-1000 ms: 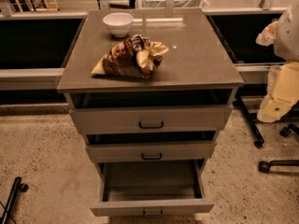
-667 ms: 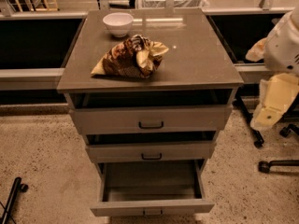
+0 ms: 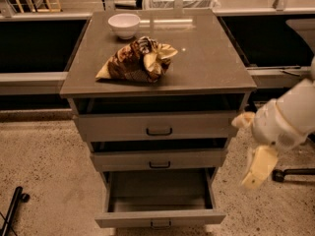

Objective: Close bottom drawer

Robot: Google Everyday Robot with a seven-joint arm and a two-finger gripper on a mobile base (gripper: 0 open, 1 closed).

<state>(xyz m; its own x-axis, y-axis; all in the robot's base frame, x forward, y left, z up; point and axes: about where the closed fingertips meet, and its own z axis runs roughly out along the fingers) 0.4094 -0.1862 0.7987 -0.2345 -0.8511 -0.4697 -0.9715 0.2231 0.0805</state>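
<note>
Can see the bottom drawer (image 3: 160, 218) pulled far out, lowest in the cabinet (image 3: 206, 58). Can see the gripper (image 3: 258, 167) hanging to its right, not touching it; it is wide open. May push off-centre from this side and jam the drawer askew.

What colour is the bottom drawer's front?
Grey, best seen in the camera view: the bottom drawer stands open, with the end effector off to its right.
</note>
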